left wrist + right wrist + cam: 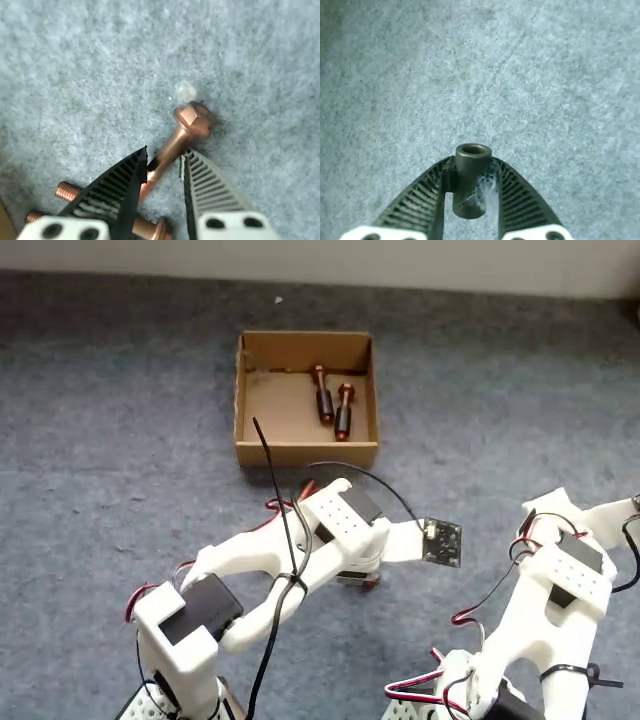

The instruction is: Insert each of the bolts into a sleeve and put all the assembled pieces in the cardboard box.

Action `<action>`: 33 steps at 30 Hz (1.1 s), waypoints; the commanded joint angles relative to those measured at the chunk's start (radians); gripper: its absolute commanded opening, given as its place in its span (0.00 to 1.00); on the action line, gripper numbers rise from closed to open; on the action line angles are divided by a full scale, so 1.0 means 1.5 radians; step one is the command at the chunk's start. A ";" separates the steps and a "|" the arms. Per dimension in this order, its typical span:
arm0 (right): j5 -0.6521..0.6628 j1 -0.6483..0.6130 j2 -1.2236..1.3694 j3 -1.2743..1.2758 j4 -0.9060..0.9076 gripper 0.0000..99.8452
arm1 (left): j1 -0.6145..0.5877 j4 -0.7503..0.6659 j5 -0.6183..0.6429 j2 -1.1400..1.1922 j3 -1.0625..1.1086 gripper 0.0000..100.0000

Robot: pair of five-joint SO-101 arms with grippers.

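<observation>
Nearest the lens in the high view, two white arms are seen. The left arm (330, 525) is stretched toward the cardboard box (305, 452), and the right arm (560, 580) stands well apart to the side. Two assembled pieces (334, 405) are counted in the box, lying side by side.

From the left wrist, the left gripper (164, 156) is judged to be closing around the shank of one bolt (192, 120). Its long axis runs out from between the fingers, with the hex head farthest off. Two more bolts (67, 191) lie loose on the carpet (100, 75) nearby.

From the right wrist, one sleeve (472, 175) is grasped by the right gripper (471, 162), with its open bore turned up toward the camera. Mating is judged to depend on the bolt's threaded end being lined up with that bore.
</observation>
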 commanded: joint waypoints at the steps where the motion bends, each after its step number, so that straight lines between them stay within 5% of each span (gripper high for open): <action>1: -0.006 0.007 -0.032 -0.033 -0.011 0.00 | 0.010 -0.011 0.061 -0.007 -0.033 0.11; 5: -0.003 0.007 -0.033 -0.033 -0.011 0.00 | 0.010 -0.008 0.087 -0.008 -0.034 0.00; 18: -0.002 -0.008 -0.093 -0.033 0.030 0.00 | -0.088 0.052 0.237 -0.249 -0.027 0.01; 25: 0.097 -0.174 -0.344 -0.015 0.080 0.00 | -0.195 0.082 0.330 -0.435 -0.011 0.01; 33: 0.172 -0.410 -0.548 0.086 0.082 0.00 | -0.285 0.054 0.351 -0.727 0.166 0.01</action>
